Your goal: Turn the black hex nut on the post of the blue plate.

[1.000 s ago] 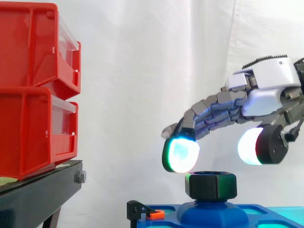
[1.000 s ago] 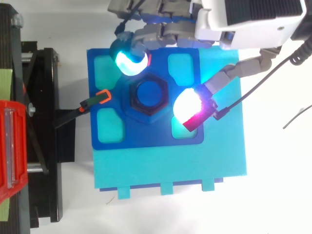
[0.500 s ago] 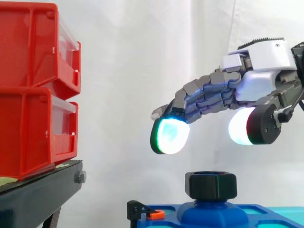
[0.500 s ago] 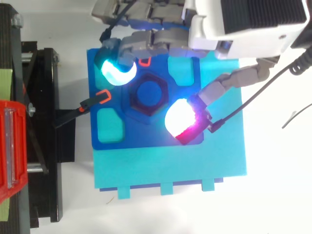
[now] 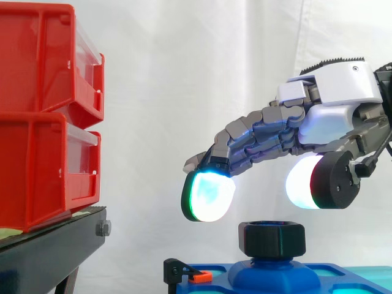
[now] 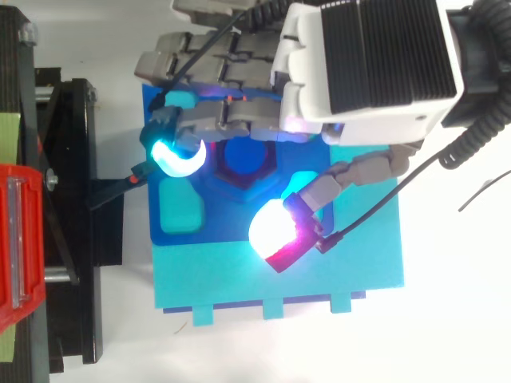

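black hex nut point(image 5: 272, 238) on blue plate point(image 6: 215, 226) | hand point(image 5: 337, 116) above, spread, empty | white curtain point(image 5: 184, 73) (red bins point(image 5: 43, 116) nearby)

Black hex nut point(image 5: 271, 239): upright, flat faces outward, seated on blue post point(image 6: 246, 156) at centre of blue plate point(image 6: 231, 230). Plate flat, square; lighter recess point(image 6: 180, 209) at 8 o'clock from nut.

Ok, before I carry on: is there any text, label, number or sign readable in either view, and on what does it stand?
None: no word, number, label or sign can be read in either view.
The red bins, the black stand, the blue plate, the black hex nut and the hand all show plain surfaces.
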Motion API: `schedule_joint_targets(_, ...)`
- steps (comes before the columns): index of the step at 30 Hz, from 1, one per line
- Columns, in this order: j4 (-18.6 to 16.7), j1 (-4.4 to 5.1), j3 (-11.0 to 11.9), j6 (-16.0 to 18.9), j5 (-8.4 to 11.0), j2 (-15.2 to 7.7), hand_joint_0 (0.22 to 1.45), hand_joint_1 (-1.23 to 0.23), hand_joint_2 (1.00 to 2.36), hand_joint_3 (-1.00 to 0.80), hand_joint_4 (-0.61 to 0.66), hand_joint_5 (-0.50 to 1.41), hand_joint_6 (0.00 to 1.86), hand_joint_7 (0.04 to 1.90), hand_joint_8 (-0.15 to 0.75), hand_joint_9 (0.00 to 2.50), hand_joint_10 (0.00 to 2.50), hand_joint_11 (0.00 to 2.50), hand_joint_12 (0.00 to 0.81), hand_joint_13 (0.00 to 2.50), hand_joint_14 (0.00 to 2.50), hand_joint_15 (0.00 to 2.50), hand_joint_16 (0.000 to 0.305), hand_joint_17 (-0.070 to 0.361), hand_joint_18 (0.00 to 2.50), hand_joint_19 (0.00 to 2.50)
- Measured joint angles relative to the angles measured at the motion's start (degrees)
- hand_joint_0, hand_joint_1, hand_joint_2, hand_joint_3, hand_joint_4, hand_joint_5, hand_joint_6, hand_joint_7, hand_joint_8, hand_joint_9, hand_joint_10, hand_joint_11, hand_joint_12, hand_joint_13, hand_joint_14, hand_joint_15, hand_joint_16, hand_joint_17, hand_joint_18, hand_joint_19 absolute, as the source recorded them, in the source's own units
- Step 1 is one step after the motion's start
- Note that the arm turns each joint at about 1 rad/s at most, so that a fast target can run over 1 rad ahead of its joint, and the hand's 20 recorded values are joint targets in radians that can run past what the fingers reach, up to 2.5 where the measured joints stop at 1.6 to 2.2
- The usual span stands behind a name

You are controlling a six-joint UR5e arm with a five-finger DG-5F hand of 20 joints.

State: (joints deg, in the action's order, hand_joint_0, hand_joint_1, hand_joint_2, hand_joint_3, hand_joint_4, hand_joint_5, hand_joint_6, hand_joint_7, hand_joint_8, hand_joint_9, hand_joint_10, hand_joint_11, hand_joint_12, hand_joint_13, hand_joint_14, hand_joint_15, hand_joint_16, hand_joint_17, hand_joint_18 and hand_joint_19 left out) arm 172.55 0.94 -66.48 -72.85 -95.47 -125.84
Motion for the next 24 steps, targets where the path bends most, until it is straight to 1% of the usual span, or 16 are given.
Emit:
schedule_joint_targets(6,0.2,0.39,-0.1,0.0,0.57,0.0,0.47,-0.58,1.0,-0.5,0.2,-0.21,0.5,0.8,0.236,0.19,0.0,0.0,0.362,0.08,0.0,0.02,0.052,0.117,0.0,0.13)
schedule_joint_targets(14,0.3,0.68,-0.6,0.0,0.36,0.0,0.47,-0.57,1.0,-0.5,0.2,-0.21,0.5,0.79,0.235,0.19,0.0,0.0,0.361,0.09,0.0,0.03,0.052,0.117,0.0,0.14)
schedule_joint_targets(20,1.4,0.68,-0.6,0.0,0.23,0.0,0.47,-0.55,1.0,-0.5,0.19,-0.21,0.5,0.79,0.235,0.19,0.0,0.0,0.361,0.09,0.0,0.02,0.052,0.117,0.0,0.13)
schedule_joint_targets(24,1.8,0.49,-0.7,0.0,0.19,0.0,0.47,-0.55,1.0,-0.5,0.19,-0.21,0.5,0.79,0.235,0.19,0.0,0.0,0.362,0.09,0.0,0.03,0.052,0.117,0.0,0.13)
